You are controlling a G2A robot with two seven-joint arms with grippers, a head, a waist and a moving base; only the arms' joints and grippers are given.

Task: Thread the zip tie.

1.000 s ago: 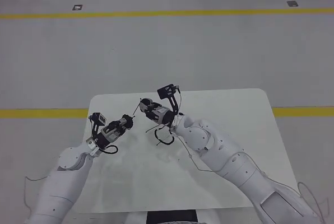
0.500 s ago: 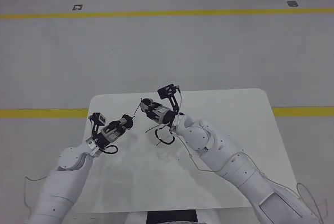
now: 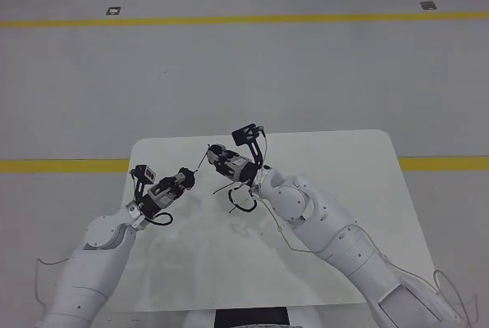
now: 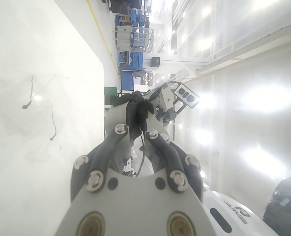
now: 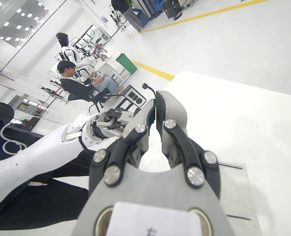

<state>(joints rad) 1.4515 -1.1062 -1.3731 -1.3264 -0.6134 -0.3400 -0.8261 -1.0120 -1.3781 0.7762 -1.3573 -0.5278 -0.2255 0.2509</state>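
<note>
Black zip tie [image 5: 149, 87], held off the white table [image 3: 343, 164] between two grippers.
Right gripper [image 5: 155, 109]: jaws pressed together on the zip tie, its curved end poking out past the tips. Left gripper [image 4: 135, 110]: jaws closed on the tie's thin strand, which runs down between the fingers. The two grippers face each other, tips near, over the table's far left part. Two loose black ties [image 4: 31, 92] lie on a clear sheet [image 4: 10, 114] on the table, apart from both grippers.
</note>
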